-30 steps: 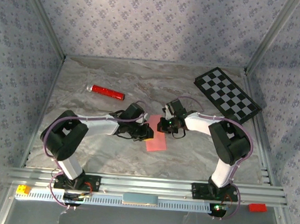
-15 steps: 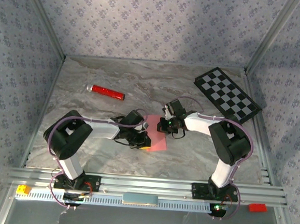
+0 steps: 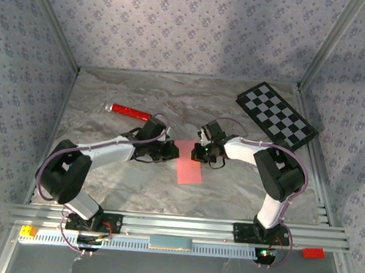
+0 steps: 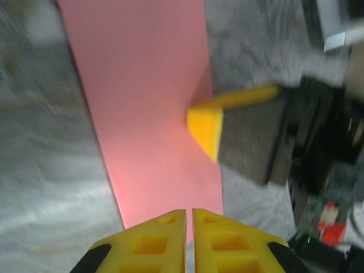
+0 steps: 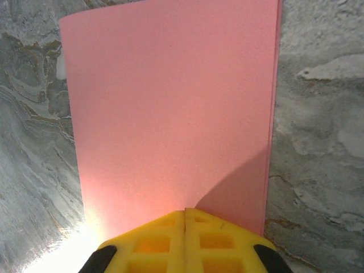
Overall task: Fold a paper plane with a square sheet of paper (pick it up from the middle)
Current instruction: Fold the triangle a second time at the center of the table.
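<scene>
The square sheet of paper point(image 3: 189, 165) is pink and lies flat on the marble table, folded to a narrow rectangle. My right gripper point(image 3: 197, 152) is shut, and its yellow tip point(image 5: 186, 212) rests on the far end of the sheet point(image 5: 170, 102). My left gripper point(image 3: 171, 151) sits just left of the sheet's far end, pointing at it. In the left wrist view its jaws point(image 4: 189, 214) stand almost together with nothing between them, at the edge of the pink paper point(image 4: 142, 108). The right gripper's fingertip point(image 4: 206, 123) shows there, pressing the paper.
A red cylinder point(image 3: 129, 112) lies at the back left. A black-and-white checkerboard point(image 3: 276, 116) lies at the back right. Patterned walls close in three sides. An aluminium rail point(image 3: 175, 224) runs along the near edge.
My left gripper has pulled away from the sheet's near left edge and swung back to beside its far end. The right gripper has stayed put on the paper.
</scene>
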Motion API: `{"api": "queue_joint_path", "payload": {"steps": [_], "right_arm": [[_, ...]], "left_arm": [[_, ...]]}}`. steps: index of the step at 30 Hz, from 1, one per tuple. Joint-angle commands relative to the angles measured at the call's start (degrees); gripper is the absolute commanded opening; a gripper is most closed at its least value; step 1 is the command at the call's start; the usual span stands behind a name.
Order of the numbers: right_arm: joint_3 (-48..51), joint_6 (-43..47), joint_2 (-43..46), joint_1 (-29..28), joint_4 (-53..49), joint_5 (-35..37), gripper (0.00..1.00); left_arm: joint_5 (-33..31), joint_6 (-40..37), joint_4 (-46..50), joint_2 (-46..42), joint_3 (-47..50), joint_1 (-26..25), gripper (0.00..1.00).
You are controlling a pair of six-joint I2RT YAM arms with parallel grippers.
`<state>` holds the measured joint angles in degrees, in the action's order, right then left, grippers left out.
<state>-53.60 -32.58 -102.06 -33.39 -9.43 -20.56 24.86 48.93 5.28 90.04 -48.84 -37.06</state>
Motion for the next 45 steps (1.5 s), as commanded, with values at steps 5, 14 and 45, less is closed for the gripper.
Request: {"api": "queue_joint_path", "payload": {"steps": [5, 14, 45], "right_arm": [[1.15, -0.53, -3.62, -0.89, -7.89, 3.06, 0.00], [1.82, -0.38, -3.70, -0.89, -8.39, 3.50, 0.00], [10.68, -9.99, 19.89, 3.11, -6.36, -1.66, 0.35]], "left_arm": [[3.83, -2.25, -3.56, 8.66, -6.57, 3.29, 0.11], [5.12, -3.94, -5.20, 15.97, -8.34, 3.90, 0.12], [10.96, -7.48, 0.50, 18.20, -16.05, 6.17, 0.16]]}}
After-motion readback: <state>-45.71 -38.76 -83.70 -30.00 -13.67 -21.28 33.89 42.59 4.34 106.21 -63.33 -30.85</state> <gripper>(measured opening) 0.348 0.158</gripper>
